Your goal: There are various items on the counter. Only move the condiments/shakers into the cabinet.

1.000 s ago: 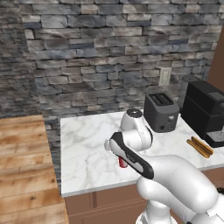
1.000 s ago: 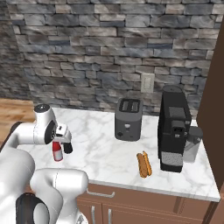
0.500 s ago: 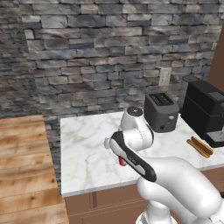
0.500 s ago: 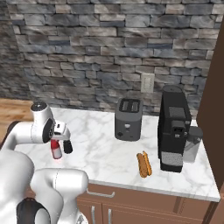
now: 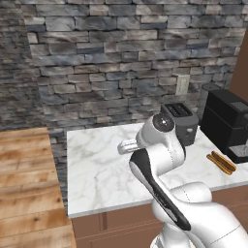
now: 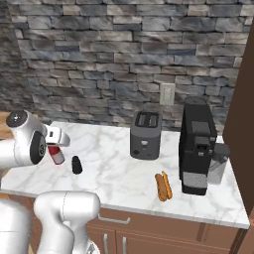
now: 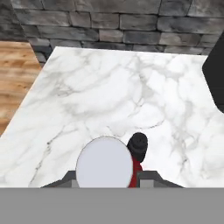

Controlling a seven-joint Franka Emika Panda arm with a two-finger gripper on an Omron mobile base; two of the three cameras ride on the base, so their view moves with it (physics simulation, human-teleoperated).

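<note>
The tool [image 7: 109,177] is clamped on a red bottle [image 6: 56,155] with a round pale cap. A squat black shaker [image 6: 77,165] stands beside it on the glossy grey-veined marble bench [image 6: 119,163]; no writing is legible.

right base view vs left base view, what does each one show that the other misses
Right base view: the red bottle and the black shaker standing beside it on the counter. Left base view: more of the wooden floor left of the counter. Both: the toaster, coffee machine, hot dog, marble counter and stone wall.
</note>
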